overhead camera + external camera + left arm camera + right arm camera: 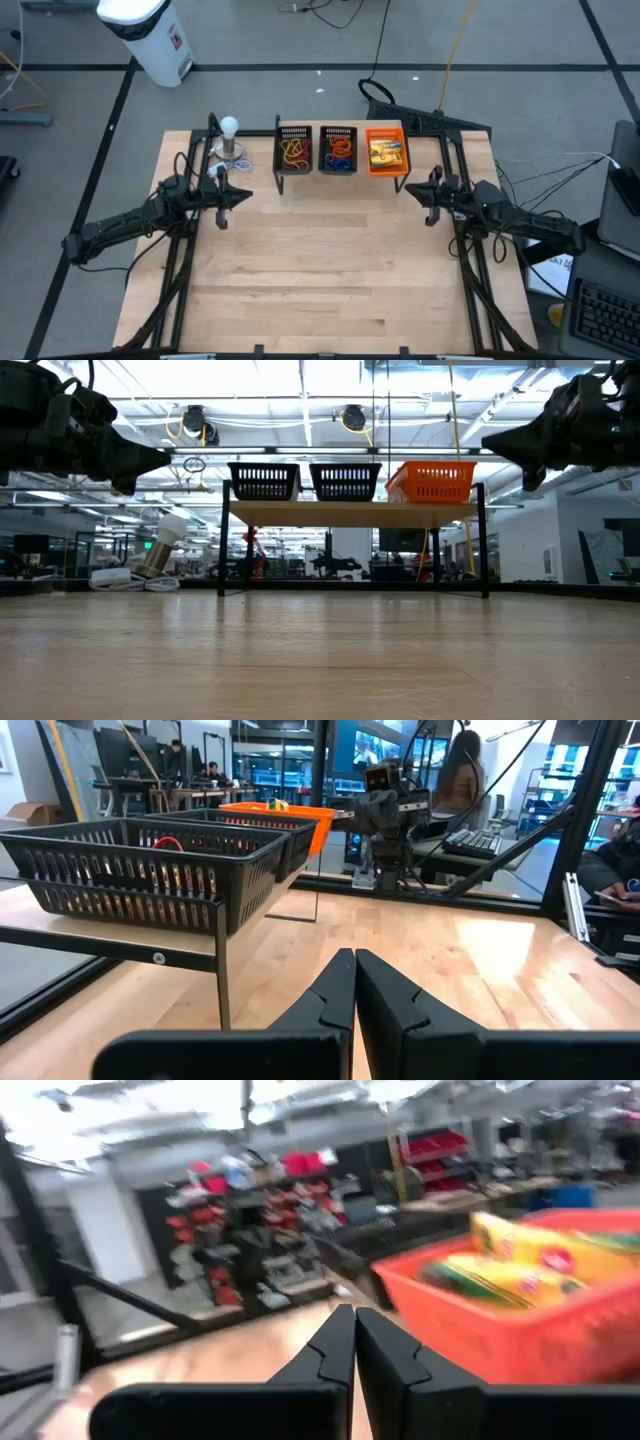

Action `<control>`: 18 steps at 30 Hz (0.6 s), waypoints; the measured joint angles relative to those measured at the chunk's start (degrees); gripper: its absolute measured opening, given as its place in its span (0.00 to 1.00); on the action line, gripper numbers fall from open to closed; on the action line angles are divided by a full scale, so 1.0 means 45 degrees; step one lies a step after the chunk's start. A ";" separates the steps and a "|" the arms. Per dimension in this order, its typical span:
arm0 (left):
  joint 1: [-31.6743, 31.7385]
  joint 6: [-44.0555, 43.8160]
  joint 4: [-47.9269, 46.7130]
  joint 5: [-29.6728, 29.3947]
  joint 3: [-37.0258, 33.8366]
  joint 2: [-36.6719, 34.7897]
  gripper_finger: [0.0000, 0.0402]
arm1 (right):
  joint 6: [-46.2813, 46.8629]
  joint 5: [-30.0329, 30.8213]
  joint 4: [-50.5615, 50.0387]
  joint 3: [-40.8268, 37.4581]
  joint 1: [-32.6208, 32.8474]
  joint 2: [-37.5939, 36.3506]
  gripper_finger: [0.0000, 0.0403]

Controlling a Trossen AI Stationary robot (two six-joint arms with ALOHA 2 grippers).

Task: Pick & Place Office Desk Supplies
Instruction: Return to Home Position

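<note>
Three trays stand side by side on a low raised shelf (340, 172) at the table's far middle. The left black mesh tray (294, 149) holds red and orange rubber bands, the middle black mesh tray (338, 149) holds blue and red ones, and the orange tray (387, 151) holds yellow packets (520, 1265). My left gripper (248, 196) hovers shut above the table, left of the shelf, holding nothing. My right gripper (408, 189) hovers shut to the right of the shelf, beside the orange tray, also holding nothing.
A white light bulb on a small stand (230, 140) sits at the far left, behind my left gripper. A black frame (470, 260) runs along both table sides. The wooden table top (320, 270) stretches bare from the shelf to the near edge.
</note>
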 joint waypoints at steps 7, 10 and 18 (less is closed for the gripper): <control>0.0000 -0.0015 0.0005 0.0000 0.0000 0.0000 0.02 | 0.0083 -0.0144 -0.0677 0.0000 0.0000 0.0804 0.04; 0.0000 -0.0015 0.0005 -0.0003 0.0000 0.0000 0.02 | 0.0502 -0.1038 -0.0241 0.0000 0.0006 0.1037 0.04; -0.0003 -0.0011 0.0010 -0.0006 0.0005 0.0000 0.03 | -0.0135 -0.0096 0.0580 0.0000 0.0005 0.1288 0.03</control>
